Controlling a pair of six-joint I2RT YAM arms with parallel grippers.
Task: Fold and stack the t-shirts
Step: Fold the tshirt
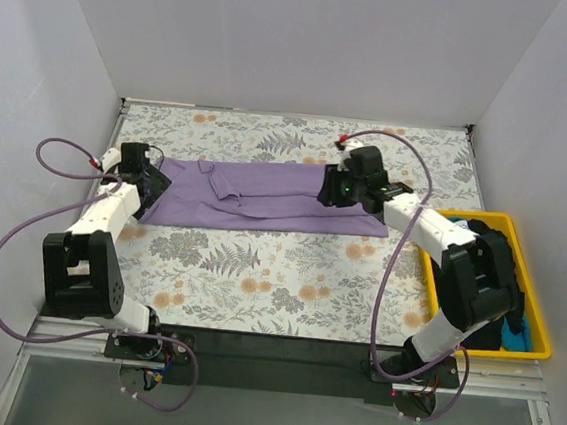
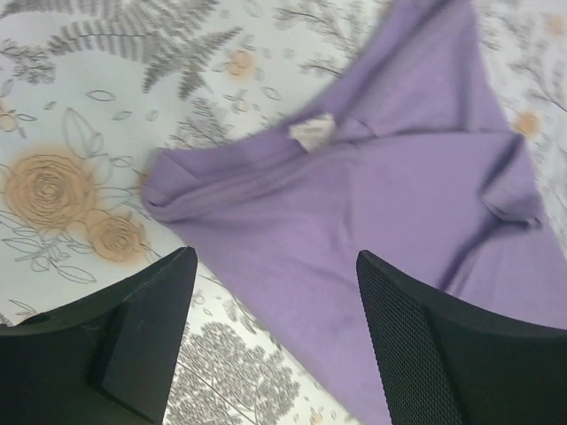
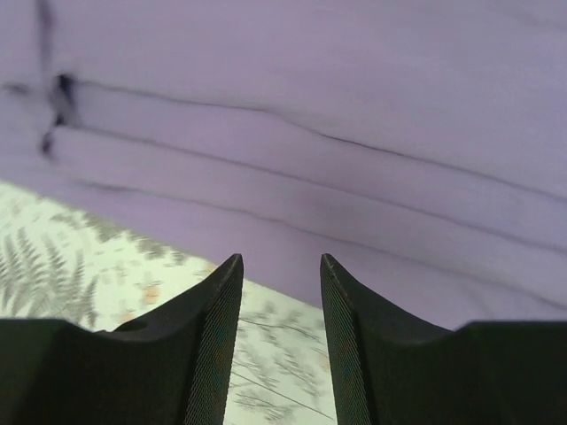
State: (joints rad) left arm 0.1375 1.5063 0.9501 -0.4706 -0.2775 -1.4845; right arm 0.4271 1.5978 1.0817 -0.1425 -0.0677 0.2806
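A lavender t-shirt (image 1: 255, 195) lies folded into a long strip across the floral table, collar end to the left. My left gripper (image 1: 155, 188) hovers over that end; in the left wrist view the left gripper (image 2: 275, 266) stands open above the shirt (image 2: 399, 204), whose white neck label (image 2: 312, 131) shows. My right gripper (image 1: 328, 189) is at the strip's right end. In the right wrist view the right gripper (image 3: 280, 261) is open at the shirt's (image 3: 310, 133) near edge, with that edge and tablecloth between its fingers. A black t-shirt (image 1: 496, 253) and a blue t-shirt (image 1: 517, 339) lie in the tray.
A yellow tray (image 1: 544, 328) sits at the table's right edge beside the right arm. White walls enclose the table at the back and both sides. Purple cables loop off each arm.
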